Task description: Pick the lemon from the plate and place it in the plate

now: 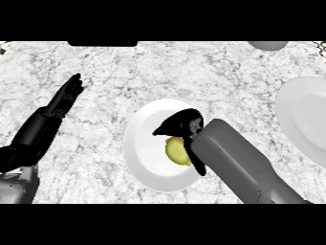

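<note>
1. A white plate [143, 158] sits near the middle of the frame, on a grey and white marble counter [193, 72].
2. A yellow-green lemon [177, 150] lies on this plate, toward its right side.
3. The right hand [183, 125] is black and comes in from the lower right of the frame on a grey forearm [232, 162].
4. This hand is over the plate, right on top of the lemon. Its fingers bend down around the lemon, with one dark finger running down the lemon's right side. Part of the lemon is hidden under the hand.
5. I cannot tell if the lemon is lifted or if it rests on the plate.
6. A second white plate [313, 122] is at the right edge of the frame. It is well apart from the first plate, and part of it is cut off by the edge.
7. The left hand [68, 93] is in the upper left of the frame. Its fingers are straight and together, pointing up. It holds nothing and rests there.
8. A dark shape [102, 43] and a grey round thing [267, 45] sit at the top edge. I cannot tell what they are.
</note>
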Tool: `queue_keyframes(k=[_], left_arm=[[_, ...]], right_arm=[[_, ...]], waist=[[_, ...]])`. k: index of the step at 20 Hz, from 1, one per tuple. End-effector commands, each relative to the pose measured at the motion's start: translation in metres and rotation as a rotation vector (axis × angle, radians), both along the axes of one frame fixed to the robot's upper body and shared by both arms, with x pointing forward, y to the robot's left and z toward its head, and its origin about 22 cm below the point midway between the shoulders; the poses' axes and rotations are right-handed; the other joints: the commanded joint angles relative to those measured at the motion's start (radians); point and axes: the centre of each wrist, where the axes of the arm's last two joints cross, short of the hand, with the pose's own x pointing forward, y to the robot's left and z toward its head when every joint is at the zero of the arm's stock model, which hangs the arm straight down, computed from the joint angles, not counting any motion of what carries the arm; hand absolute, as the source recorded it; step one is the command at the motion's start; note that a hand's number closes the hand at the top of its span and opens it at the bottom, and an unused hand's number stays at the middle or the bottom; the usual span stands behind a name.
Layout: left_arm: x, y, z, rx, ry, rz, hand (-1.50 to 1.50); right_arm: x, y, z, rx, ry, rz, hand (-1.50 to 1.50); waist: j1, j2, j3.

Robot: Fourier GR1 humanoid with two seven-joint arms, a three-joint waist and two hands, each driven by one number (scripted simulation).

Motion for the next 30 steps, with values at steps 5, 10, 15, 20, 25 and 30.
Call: queue_keyframes(k=[5, 10, 15, 20, 25, 30], left_arm=[[0.007, 0.009, -0.007, 0.007, -0.013, 0.005, 0.00], [0.012, 0.003, -0.015, 0.011, 0.000, -0.009, 0.00], [0.004, 0.011, -0.006, -0.007, 0.002, 0.017, 0.00], [-0.004, 0.025, -0.016, 0.000, 0.034, 0.090, 0.00], [-0.007, 0.035, -0.009, 0.007, 0.031, 0.108, 0.00], [-0.007, 0.034, -0.005, 0.000, 0.016, 0.074, 0.00]], right_arm=[[-0.012, -0.017, -0.043, -0.032, -0.030, 0.023, -1.50], [-0.010, 0.000, -0.022, -0.016, 0.009, 0.151, 1.50], [-0.021, -0.012, -0.047, 0.065, -0.083, 0.177, 1.50], [-0.053, -0.057, -0.083, -0.055, -0.392, -0.324, 1.50], [-0.097, -0.066, -0.091, -0.020, -0.611, -0.557, 1.50], [-0.149, -0.061, -0.050, 0.092, -0.831, -0.682, 1.50]], waist=[[0.002, 0.003, 0.000], [0.001, 0.002, 0.000], [0.002, 0.001, 0.000], [-0.088, -0.026, 0.000], [-0.103, -0.035, 0.000], [-0.077, -0.025, -0.002]])
